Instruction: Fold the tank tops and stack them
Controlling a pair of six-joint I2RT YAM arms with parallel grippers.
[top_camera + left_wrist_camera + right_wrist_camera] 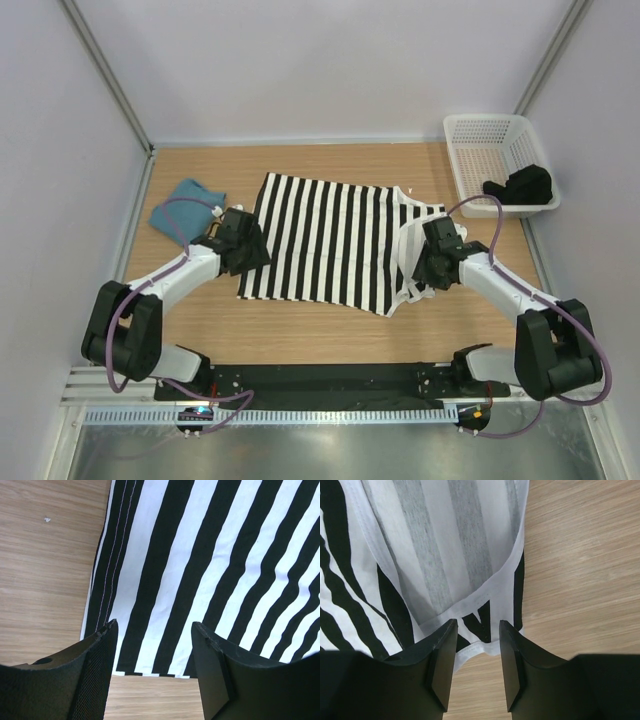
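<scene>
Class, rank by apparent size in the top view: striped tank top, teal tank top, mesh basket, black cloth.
striped tank top
white mesh basket
teal tank top and black cloth, too alike to rank

No legible text, labels or numbers anywhere.

left hand: jaws wide apart | right hand: jaws seemingly narrower

Wooden table, striped tank top spread flat, teal top, white basket
</scene>
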